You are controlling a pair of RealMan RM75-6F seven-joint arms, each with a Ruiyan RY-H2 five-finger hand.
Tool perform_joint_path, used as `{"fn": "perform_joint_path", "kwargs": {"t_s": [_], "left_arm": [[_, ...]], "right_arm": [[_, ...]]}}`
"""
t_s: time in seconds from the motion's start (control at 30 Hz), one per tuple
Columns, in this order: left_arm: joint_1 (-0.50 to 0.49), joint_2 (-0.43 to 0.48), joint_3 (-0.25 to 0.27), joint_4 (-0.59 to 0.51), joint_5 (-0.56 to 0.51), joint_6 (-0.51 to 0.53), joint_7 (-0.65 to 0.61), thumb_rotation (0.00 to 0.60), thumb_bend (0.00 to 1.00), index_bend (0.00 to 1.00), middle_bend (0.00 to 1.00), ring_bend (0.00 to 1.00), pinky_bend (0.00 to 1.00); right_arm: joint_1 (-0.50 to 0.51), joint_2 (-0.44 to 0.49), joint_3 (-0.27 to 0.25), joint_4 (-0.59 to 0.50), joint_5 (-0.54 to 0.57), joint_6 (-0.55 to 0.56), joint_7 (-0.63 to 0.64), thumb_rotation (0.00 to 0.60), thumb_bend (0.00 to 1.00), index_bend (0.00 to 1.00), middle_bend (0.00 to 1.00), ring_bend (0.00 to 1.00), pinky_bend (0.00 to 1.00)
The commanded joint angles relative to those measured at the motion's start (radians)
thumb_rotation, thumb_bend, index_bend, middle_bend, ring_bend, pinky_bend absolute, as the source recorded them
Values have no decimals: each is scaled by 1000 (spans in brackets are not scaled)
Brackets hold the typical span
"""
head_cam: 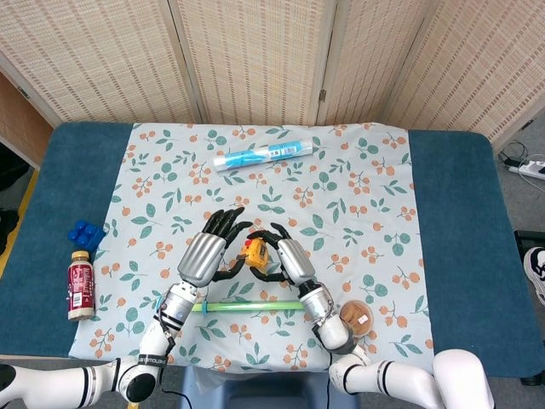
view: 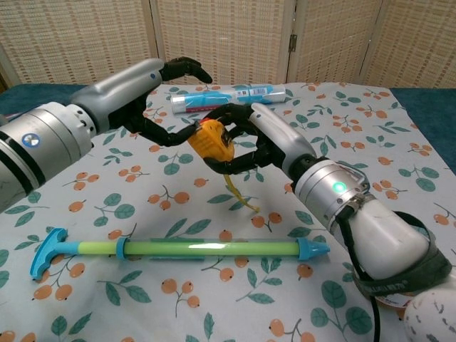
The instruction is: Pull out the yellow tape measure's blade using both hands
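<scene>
The yellow tape measure (view: 211, 140) is held off the floral cloth by my right hand (view: 265, 142), whose fingers wrap around its case from the right. A thin yellow strip (view: 239, 194) dangles below it. My left hand (view: 151, 100) is just to its left. Its thumb reaches the case's left edge, while the other fingers (view: 184, 68) arch above, apart from the tape. From the head view, the tape measure (head_cam: 254, 252) sits between the left hand (head_cam: 207, 252) and the right hand (head_cam: 286, 256). I cannot see the blade's tip.
A green rod with blue ends (view: 178, 249) lies on the cloth in front of the hands. A blue-and-white tube pack (head_cam: 266, 155) lies further back. A small bottle (head_cam: 80, 290) and blue pieces (head_cam: 85, 232) sit at the left edge. A brown cup (head_cam: 358, 315) stands near my right forearm.
</scene>
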Motion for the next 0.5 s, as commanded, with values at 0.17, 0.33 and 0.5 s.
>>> {"fn": "perform_joint_path", "kwargs": {"t_s": [0.17, 0.33, 0.5], "left_arm": [[4, 8, 4, 4, -3, 2, 10, 600, 706, 288, 70, 48, 0], [8, 10, 2, 7, -4, 10, 9, 600, 710, 374, 86, 56, 0], [9, 8, 2, 13, 1, 14, 3, 600, 718, 444, 101, 65, 0]], "right_arm": [[0, 4, 6, -3, 4, 0, 2, 600, 358, 518, 456, 337, 68], [0, 6, 8, -6, 5, 1, 3, 600, 359, 518, 456, 337, 68], [0, 6, 9, -6, 6, 1, 3, 600, 358, 518, 456, 337, 68]]}}
